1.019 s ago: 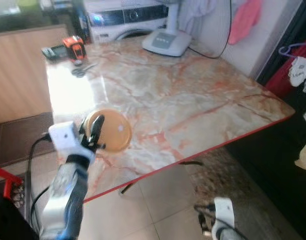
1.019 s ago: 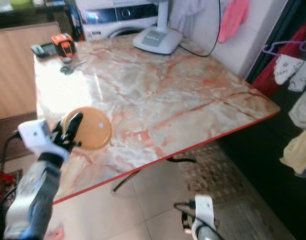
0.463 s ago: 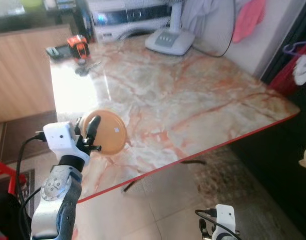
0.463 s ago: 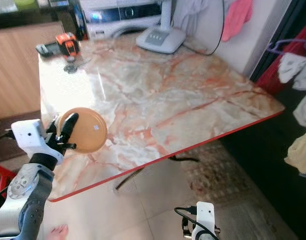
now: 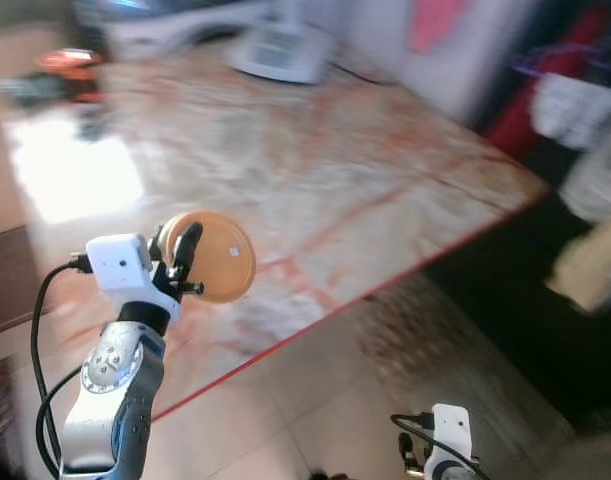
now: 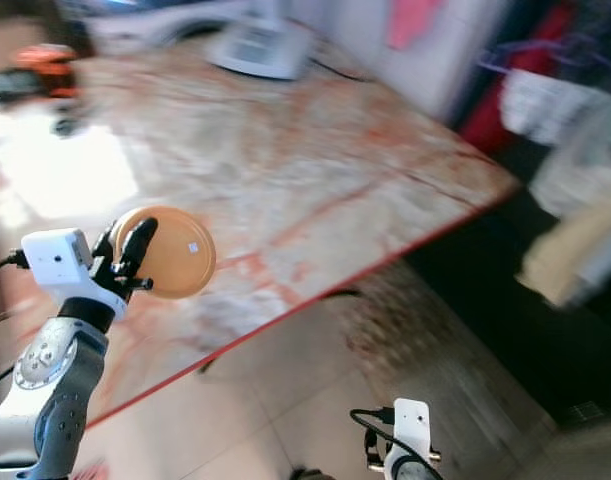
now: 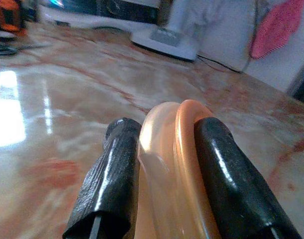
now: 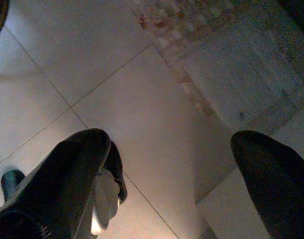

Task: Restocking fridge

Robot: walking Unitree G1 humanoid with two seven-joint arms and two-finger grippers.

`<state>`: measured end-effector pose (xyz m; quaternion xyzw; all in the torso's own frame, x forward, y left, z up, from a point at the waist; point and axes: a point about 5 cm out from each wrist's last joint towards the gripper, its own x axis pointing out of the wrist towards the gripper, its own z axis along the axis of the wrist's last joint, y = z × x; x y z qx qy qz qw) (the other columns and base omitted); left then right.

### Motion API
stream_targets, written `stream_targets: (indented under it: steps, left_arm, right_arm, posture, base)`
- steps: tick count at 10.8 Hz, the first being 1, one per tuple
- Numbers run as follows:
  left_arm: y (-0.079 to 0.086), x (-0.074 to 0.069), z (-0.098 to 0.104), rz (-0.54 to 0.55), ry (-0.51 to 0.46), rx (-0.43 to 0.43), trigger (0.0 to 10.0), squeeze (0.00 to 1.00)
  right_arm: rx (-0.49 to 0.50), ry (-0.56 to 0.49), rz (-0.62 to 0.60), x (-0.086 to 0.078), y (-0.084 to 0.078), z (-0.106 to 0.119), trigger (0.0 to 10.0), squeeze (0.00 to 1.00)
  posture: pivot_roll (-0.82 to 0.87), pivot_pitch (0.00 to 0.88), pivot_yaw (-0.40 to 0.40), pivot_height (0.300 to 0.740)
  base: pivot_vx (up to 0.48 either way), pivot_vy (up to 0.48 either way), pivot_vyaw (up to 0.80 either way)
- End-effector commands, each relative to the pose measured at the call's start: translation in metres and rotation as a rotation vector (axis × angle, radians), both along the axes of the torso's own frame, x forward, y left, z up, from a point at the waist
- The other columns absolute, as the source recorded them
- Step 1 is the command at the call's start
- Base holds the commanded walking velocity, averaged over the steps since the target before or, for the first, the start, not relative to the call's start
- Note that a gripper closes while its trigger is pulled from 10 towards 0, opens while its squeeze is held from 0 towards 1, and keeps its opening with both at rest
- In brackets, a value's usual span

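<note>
We see the left gripper [image 5: 188,262] raised in front of us, above the near left part of the marble table [image 5: 315,170], and its two black fingers [image 7: 114,179] are pinching a round, shallow tub with an orange lid [image 5: 217,256]. In the left wrist view the tub [image 7: 177,164] stands on its edge between the fingers, one finger on each side of it, and the shiny table surface lies beyond. The lid has a small pale sticker on its face and it is not touching the table, as far as we can tell. The head views are blurred, so the far things are not sharp: a white fan base [image 5: 280,52] stands at the far edge of the table, an orange object [image 5: 67,62] lies near the far left corner, and pink cloth [image 5: 433,20] hangs on the wall behind. The right gripper [image 8: 166,194] hangs low over the tiled floor [image 8: 142,114] beside a patterned mat [image 6: 425,320], and its fingers are spread apart with nothing between them.
</note>
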<state>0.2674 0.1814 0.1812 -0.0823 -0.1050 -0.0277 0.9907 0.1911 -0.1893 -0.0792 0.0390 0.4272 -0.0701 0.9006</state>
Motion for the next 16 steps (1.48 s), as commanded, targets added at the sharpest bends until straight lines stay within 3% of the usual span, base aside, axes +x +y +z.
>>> stream_targets:
  steps: [1,10,12,16]
  left_arm:
    - [0.001,-0.003,0.008,0.001,-0.024,0.012,10.0,0.0]
    - [-0.01,0.002,0.017,-0.033,-0.056,0.009,10.0,0.0]
    - [-0.012,0.004,0.029,-0.048,-0.102,0.009,10.0,0.0]
    - [-0.019,0.005,0.031,-0.075,-0.1,0.0,10.0,0.0]
  right_arm:
    - [0.0,0.015,-0.01,-0.003,-0.002,-0.001,10.0,0.0]
    - [-0.006,0.022,0.005,-0.002,-0.002,-0.001,10.0,0.0]
    - [-0.003,0.022,0.009,-0.002,-0.001,-0.001,10.0,0.0]
    - [0.002,0.023,0.013,-0.001,0.0,-0.001,10.0,0.0]
  posture:
    - [-0.09,0.214,-0.056,0.74]
    - [-0.09,0.17,-0.054,0.74]
    - [-0.09,0.16,-0.05,0.74]
    - [-0.09,0.181,-0.046,0.74]
  base:
    - [0.0,0.0,-0.77]
    - [0.0,-0.053,-0.77]
    - [0.0,0.0,-0.77]
    - [0.0,0.0,-0.76]
